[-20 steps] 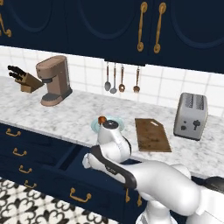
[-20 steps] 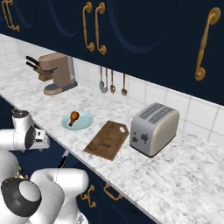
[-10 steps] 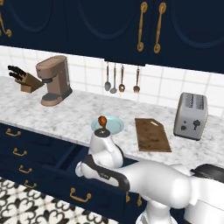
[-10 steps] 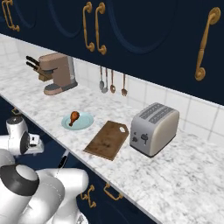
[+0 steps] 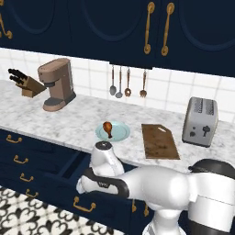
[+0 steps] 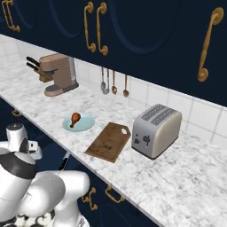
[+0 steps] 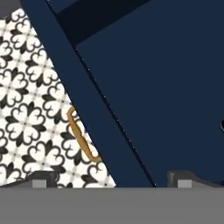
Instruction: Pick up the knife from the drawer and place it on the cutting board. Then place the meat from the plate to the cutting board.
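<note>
Marble counter [image 5: 69, 124], one plate [image 5: 113, 131], one meat [image 5: 108, 128]

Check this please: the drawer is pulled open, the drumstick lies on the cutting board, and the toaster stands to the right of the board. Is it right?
Not quite. The drumstick lies on the plate, not on the cutting board, as the right base view shows. The drawer is open, and the toaster stands right of the board.
</note>
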### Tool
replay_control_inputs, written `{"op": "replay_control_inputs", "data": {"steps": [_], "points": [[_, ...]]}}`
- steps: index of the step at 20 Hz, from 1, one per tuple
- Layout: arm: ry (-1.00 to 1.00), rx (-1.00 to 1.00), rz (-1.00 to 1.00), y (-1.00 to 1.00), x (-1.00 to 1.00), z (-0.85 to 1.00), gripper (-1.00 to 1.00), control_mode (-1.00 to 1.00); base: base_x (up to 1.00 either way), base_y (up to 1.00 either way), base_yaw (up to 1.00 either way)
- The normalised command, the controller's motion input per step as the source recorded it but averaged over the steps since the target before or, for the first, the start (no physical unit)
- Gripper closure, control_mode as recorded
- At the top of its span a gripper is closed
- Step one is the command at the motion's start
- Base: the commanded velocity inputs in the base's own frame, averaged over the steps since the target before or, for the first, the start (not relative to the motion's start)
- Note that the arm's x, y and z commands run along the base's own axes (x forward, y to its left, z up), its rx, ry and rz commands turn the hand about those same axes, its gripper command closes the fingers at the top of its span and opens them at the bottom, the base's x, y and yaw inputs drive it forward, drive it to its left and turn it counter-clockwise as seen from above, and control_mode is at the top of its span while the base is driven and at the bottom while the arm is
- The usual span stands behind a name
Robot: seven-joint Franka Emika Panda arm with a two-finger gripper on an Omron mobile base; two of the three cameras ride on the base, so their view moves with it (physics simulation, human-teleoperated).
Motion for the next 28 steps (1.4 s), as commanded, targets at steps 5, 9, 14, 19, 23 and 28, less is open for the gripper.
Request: {"op": "replay_control_inputs", "data": {"steps": [5,9,14,19,23,28], "points": [[0.00,0.00,0.06,0.00,0.12,-0.08,-1.00,-1.00,0.00,0.00,0.00],[0.05,-0.01,0.09,0.08,0.16,-0.33,-1.00,-1.00,0.00,0.00,0.00],[0.05,-0.01,0.10,0.14,0.23,-0.40,-1.00,-1.00,0.00,0.00,0.00],[0.03,-0.01,0.11,0.35,-0.12,-0.29,-1.00,-1.00,0.00,0.00,0.00],[0.14,0.00,0.11,0.51,-0.64,-0.27,-1.00,-1.00,0.00,0.00,0.00],[0.18,0.00,0.09,0.84,-1.00,-0.40,-1.00,-1.00,0.00,0.00,0.00]]}}
